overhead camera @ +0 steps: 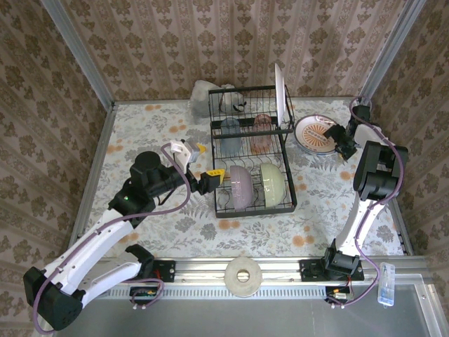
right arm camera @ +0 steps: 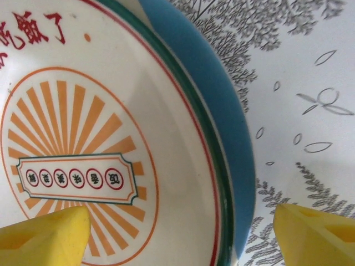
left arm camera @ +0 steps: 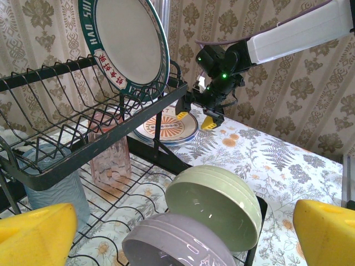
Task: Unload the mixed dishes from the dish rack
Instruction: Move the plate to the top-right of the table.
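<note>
The black wire dish rack (overhead camera: 249, 151) stands mid-table. Its upper tier holds an upright white plate (left arm camera: 130, 44) with a dark patterned rim. Below stand a pink tumbler (left arm camera: 111, 160) and a grey-blue tumbler (left arm camera: 52, 183). A pale green bowl (left arm camera: 213, 205) and a lavender bowl (left arm camera: 172, 246) lean in the front row. My left gripper (left arm camera: 180, 235) is open beside the rack, facing the bowls. Right of the rack, a striped plate (right arm camera: 111, 138) lies on a blue-rimmed plate (right arm camera: 227, 111). My right gripper (right arm camera: 180, 233) is open astride their rim, gripping nothing.
A grey-white lumpy object (overhead camera: 203, 91) lies behind the rack at the back wall. A pale ring (overhead camera: 243, 276) rests on the front rail between the arm bases. Patterned walls and metal posts close in the table on three sides.
</note>
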